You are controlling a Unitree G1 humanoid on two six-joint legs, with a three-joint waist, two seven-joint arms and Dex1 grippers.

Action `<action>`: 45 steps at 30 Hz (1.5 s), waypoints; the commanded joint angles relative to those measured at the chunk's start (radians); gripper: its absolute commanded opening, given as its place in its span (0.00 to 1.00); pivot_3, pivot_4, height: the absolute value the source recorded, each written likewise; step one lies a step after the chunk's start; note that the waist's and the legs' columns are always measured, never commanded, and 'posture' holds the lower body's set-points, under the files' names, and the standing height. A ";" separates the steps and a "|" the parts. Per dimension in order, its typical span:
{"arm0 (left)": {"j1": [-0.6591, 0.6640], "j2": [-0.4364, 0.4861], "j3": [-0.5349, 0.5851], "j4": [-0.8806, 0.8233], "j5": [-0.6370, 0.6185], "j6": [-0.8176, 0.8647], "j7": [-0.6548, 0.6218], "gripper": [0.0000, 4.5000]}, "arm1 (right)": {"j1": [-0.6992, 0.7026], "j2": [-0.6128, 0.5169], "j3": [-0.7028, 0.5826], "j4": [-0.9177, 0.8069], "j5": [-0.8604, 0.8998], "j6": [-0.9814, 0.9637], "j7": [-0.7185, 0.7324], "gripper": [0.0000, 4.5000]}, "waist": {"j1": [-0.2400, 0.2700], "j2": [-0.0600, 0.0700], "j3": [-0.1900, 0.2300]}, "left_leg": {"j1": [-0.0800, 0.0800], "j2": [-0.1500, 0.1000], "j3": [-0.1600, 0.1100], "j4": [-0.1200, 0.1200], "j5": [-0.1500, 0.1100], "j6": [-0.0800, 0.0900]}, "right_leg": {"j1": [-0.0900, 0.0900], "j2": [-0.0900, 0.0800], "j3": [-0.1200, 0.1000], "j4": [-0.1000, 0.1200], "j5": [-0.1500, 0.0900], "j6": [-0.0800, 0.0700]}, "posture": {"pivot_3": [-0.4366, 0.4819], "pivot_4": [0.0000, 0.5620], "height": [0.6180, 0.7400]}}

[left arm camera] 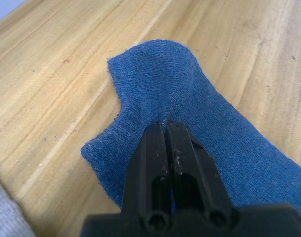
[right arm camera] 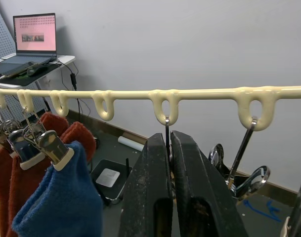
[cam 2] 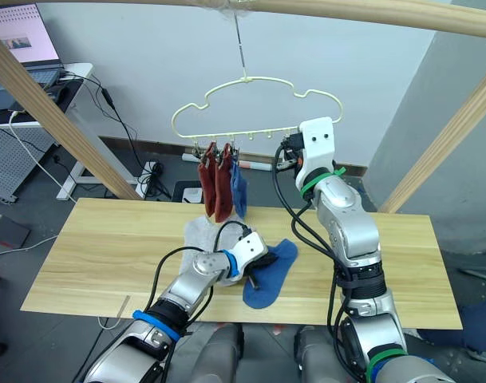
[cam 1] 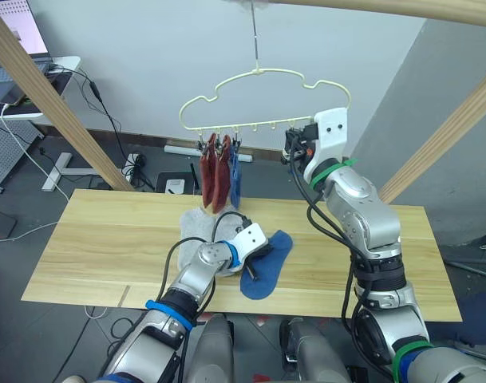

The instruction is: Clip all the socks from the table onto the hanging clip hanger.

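Note:
A pale-yellow clip hanger hangs above the far edge of the table. Two rust-red socks and one blue sock hang from its left clips. Another blue sock lies on the table near the front, beside a light grey sock. My left gripper is shut, pinching the lying blue sock near its opening. My right gripper is raised to the hanger's bar and shut on the clip hanging from a loop; the clip itself is mostly hidden between the fingers.
Slanting wooden frame beams rise left and right of the table, with a top bar overhead. A free metal clip hangs on the neighbouring loop. A desk with a laptop and cables stands far left.

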 commanded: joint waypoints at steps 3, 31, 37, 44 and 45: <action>0.037 0.016 0.033 -0.125 -0.012 0.023 0.003 0.05 | 0.010 -0.023 -0.030 0.012 0.013 0.017 0.001 0.00 | 0.000 0.000 0.000 | 0.000 0.000 0.000 0.000 0.000 0.000 | 0.000 0.000 0.000 0.000 0.000 0.000 | 0.66 0.48 1.00; 0.050 0.026 -0.095 -0.207 0.080 0.197 -0.043 1.00 | 0.018 -0.013 -0.021 0.004 0.011 0.022 -0.027 0.00 | -0.001 0.000 0.000 | 0.000 0.000 0.000 0.000 0.000 0.000 | 0.000 0.000 0.000 0.000 0.000 0.000 | 0.64 0.47 1.00; 0.043 0.048 -0.133 -0.179 0.129 0.180 -0.057 1.00 | 0.016 -0.013 -0.024 0.005 0.011 0.021 -0.029 0.00 | -0.001 0.000 0.000 | 0.000 0.000 0.000 0.000 0.000 0.000 | 0.000 0.000 0.000 0.000 0.000 0.000 | 0.64 0.47 1.00; 0.040 0.074 -0.148 -0.146 0.154 0.131 -0.067 0.75 | 0.017 -0.017 -0.031 0.007 0.010 0.021 -0.031 0.00 | -0.001 0.000 0.000 | 0.000 0.000 0.000 0.000 0.000 0.000 | 0.000 0.000 0.000 0.000 0.000 0.000 | 0.64 0.47 1.00; 0.040 0.076 -0.148 -0.142 0.156 0.126 -0.068 0.70 | 0.016 -0.016 -0.030 0.008 0.010 0.021 -0.032 0.00 | -0.001 0.000 0.000 | 0.000 0.000 0.000 0.000 0.000 0.000 | 0.000 0.000 0.000 0.000 0.000 0.000 | 0.64 0.47 1.00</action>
